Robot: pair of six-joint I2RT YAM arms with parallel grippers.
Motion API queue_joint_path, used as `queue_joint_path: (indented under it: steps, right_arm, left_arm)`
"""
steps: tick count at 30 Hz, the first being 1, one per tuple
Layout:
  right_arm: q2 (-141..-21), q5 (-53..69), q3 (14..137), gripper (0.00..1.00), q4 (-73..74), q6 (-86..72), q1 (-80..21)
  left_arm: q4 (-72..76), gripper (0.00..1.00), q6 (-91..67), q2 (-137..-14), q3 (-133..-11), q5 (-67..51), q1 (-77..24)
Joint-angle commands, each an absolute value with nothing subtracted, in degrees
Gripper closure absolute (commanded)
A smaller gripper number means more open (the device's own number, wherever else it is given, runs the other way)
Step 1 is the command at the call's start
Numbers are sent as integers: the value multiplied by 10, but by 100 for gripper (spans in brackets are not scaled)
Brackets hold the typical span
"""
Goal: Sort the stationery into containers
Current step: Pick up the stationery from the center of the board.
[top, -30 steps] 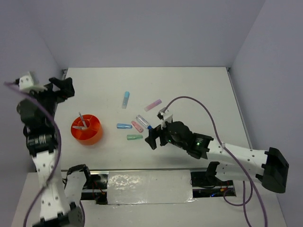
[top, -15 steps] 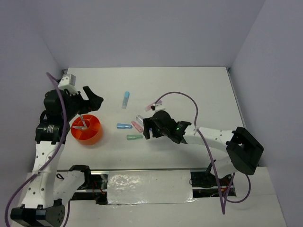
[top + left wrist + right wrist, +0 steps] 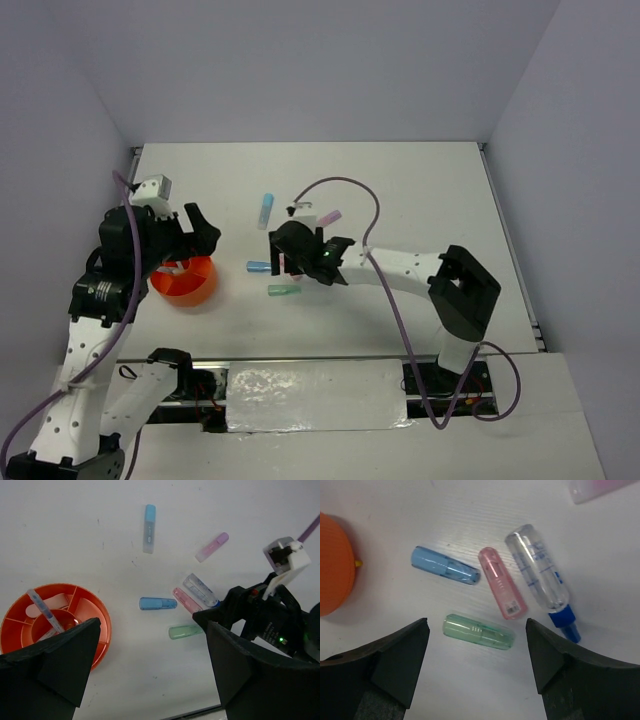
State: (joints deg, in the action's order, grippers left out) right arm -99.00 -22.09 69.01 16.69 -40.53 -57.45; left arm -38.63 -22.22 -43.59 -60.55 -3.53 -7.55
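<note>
Nearest the arms, the right arm reaches from its base at the near right edge, its forearm stretched low and leftward across the white table [image 3: 420, 190]. The right pincer [image 3: 476, 625] points down with its jaws spread wide and nothing in them. In the right wrist view the green capsule [image 3: 479, 632] lies flat on the table between the two fingertips and touches neither. Left of it stands the orange cup [image 3: 95, 630], divided into compartments inside, with a thin pen [image 3: 42, 611] leaning in one and a pale capsule [image 3: 47, 602] lying beside it. The left arm rises from the near left corner and bends at the elbow. Its left pincer [image 3: 152, 625] hangs just past the cup's far right rim, jaws fully apart and empty, well apart from the loose pieces. Just beyond the green capsule lie the blue capsule [image 3: 445, 571], the pink capsule [image 3: 502, 582] and the clear blue-tipped pen [image 3: 537, 575], the last two side by side and slanted alike. The pink capsule carries a small printed label and the clear pen has blue markings, but both are too fine to read. Farther off lie a pale pink capsule [image 3: 212, 547] and, farthest, a clear piece with a light blue cap [image 3: 149, 522], apart from the rest.
</note>
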Motion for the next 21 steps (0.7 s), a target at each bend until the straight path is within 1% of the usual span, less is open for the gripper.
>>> queue_joint_path:
  steps: [1, 3, 5, 6, 7, 8, 9, 10, 11, 12, 14, 15, 17, 21]
  right_arm:
    - [-1019, -263, 749, 16, 229, -339, -606]
    - [-1017, -257, 742, 15, 225, -315, -612]
    - [-986, -245, 703, 14, 204, -308, -604]
    - [-969, -221, 682, 14, 180, -269, -599]
    - [-932, -120, 656, 14, 105, -230, -597]
    - [-917, -62, 618, 14, 72, -182, -598]
    - [-897, -18, 614, 13, 64, -100, -604]
    - [-891, 24, 614, 13, 72, -61, -609]
    - [-888, 29, 618, 13, 84, -25, -617]
    - [-887, 34, 620, 13, 102, 39, -617]
    - [-897, 61, 635, 13, 120, 89, -611]
    - [-907, 69, 643, 14, 141, 108, -599]
    - [-943, 84, 682, 20, 170, 151, -587]
    - [-1002, 76, 729, 27, 204, 199, -574]
  left_arm:
    - [-395, 1, -191, -399, -618, -59, -82]
    - [-392, 1, -182, -380, -609, -89, -84]
    - [-378, 1, -185, -372, -593, -120, -86]
    - [-377, 1, -185, -374, -587, -137, -86]
    - [-386, 1, -186, -382, -580, -157, -86]
    - [-393, 1, -187, -388, -580, -158, -86]
    - [-399, 1, -190, -392, -580, -141, -86]
    - [-404, 1, -192, -391, -580, -126, -86]
    - [-413, 1, -200, -388, -580, -107, -86]
    - [-417, 1, -207, -380, -580, -59, -86]
    - [-422, 1, -220, -371, -577, -35, -86]
    - [-421, 1, -219, -367, -575, -35, -86]
    - [-424, 1, -210, -366, -573, -49, -86]
    - [-440, 1, -195, -377, -577, -56, -86]
